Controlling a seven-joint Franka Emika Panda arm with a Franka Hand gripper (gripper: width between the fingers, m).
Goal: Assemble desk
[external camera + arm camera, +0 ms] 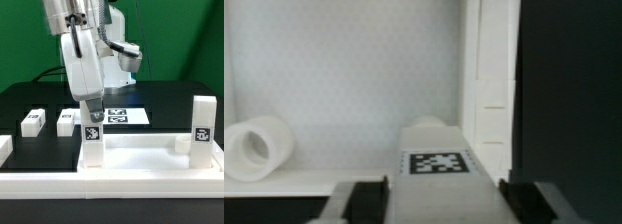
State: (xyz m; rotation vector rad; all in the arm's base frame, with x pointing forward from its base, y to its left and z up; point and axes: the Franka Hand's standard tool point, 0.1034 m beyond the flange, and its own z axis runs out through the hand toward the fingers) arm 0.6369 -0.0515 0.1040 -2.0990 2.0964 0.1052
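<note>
The desk's white panel (pixel 140 160) lies on the black table with its raised rim up. My gripper (pixel 92 110) reaches down over the panel's corner at the exterior view's left, shut on a short white leg (pixel 92 140) that stands upright there with a tag on its face. In the wrist view the same leg (pixel 441 165) sits between my fingers (pixel 367 195), both pressed against its sides, above the panel (pixel 349 80) and a round socket (pixel 251 150). A second tagged leg (pixel 202 125) stands upright at the panel's corner on the exterior view's right.
Two loose white legs (pixel 32 121) (pixel 67 122) lie on the black table at the exterior view's left. The marker board (pixel 128 115) lies behind the panel. White border rails (pixel 110 185) run along the front. The panel's rim (pixel 491 70) borders dark table.
</note>
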